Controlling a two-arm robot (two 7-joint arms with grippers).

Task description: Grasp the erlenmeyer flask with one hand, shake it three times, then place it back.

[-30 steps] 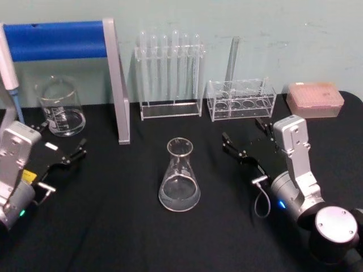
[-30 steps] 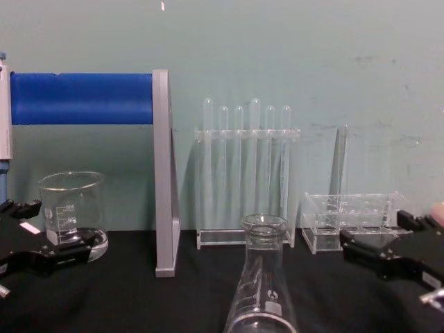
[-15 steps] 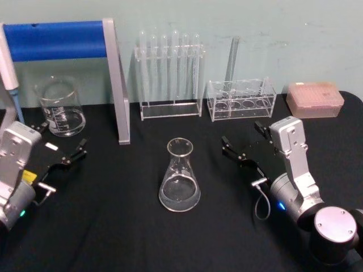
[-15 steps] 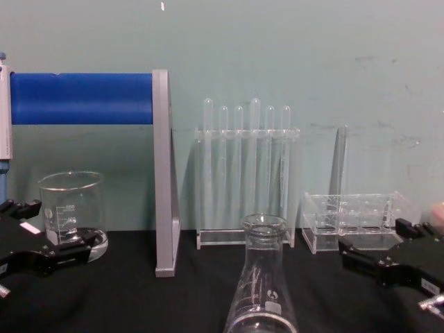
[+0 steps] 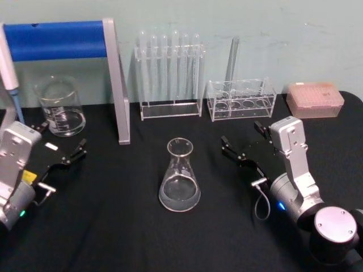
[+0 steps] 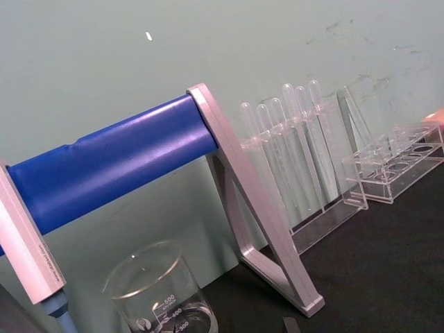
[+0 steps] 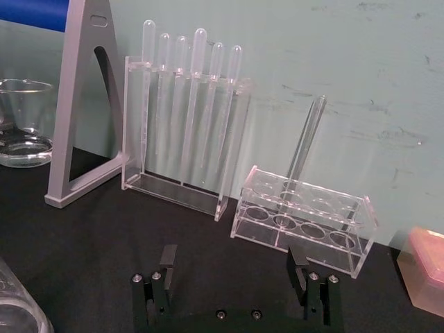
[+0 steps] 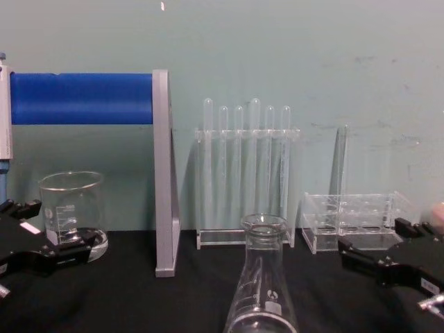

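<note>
Right gripper sits in the right half of the head view, its black fingers spread wide with nothing between them, well apart from the erlenmeyer flask. In the right wrist view the same gripper shows at the bottom centre, both fingers standing apart over bare black cloth, and a sliver of the flask's glass appears in the lower left corner. In the chest view this gripper comes in at the lower right edge.

At the centre of the head view the flask stands upright on the black table, neck up, untouched by either gripper. In the chest view its rim and neck rise at the bottom centre.

Left gripper lies at the left edge of the head view, fingers open and empty, just in front of the beaker. Along the upper part of that view stand a blue bar on a grey frame, a rack of test tubes, a low clear rack holding one tall tube, and a pink tip box at the far right.
</note>
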